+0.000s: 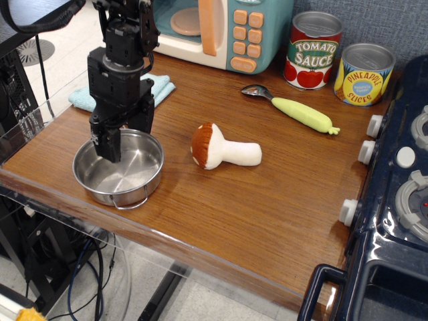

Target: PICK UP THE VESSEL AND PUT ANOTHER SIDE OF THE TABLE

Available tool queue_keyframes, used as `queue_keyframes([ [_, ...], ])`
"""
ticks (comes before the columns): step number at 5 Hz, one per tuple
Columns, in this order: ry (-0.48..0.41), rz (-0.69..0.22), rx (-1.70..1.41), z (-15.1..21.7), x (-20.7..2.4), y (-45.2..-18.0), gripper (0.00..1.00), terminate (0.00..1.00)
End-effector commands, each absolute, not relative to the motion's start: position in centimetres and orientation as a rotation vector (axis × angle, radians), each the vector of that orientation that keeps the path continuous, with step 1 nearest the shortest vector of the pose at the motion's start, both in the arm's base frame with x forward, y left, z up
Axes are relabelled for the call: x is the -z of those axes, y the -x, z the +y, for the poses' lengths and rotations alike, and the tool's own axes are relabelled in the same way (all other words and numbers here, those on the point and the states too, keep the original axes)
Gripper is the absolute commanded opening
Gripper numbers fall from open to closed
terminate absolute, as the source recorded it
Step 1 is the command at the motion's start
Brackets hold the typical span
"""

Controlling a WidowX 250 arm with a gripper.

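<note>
The vessel (127, 175) is a shiny shallow steel pot with two wire loop handles. It stands on the reddish-brown wooden table (241, 207) near the front left corner. My black gripper (125, 132) hangs over the pot's far left rim. Its jaws are apart: one finger (107, 144) reaches down at the rim into the pot, and the other sits higher, behind the back rim. The far loop handle is hidden behind the gripper. I cannot tell whether the fingers touch the rim.
A plush mushroom (224, 148) lies right of the pot. A light blue cloth (83, 97) is behind the gripper. A toy microwave (224, 30), two tin cans (314, 50), a spoon with a green handle (294, 110) and a dark blue toy stove (394, 200) are also there.
</note>
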State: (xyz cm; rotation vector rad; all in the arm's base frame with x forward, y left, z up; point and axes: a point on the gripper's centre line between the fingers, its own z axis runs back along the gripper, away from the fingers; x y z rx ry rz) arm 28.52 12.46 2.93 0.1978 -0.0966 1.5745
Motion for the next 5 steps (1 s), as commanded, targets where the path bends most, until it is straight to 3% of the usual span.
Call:
queue_keyframes([
  [1, -0.169, -0.118, -1.619, 12.8, -3.3, -29.7, 0.0, 0.0],
  [3, -0.159, -0.129, -1.693, 13.1, -3.7, -30.8, 0.0, 0.0],
  [5, -0.144, -0.213, -1.771, 12.3, -6.8, -32.0, 0.0, 0.0],
])
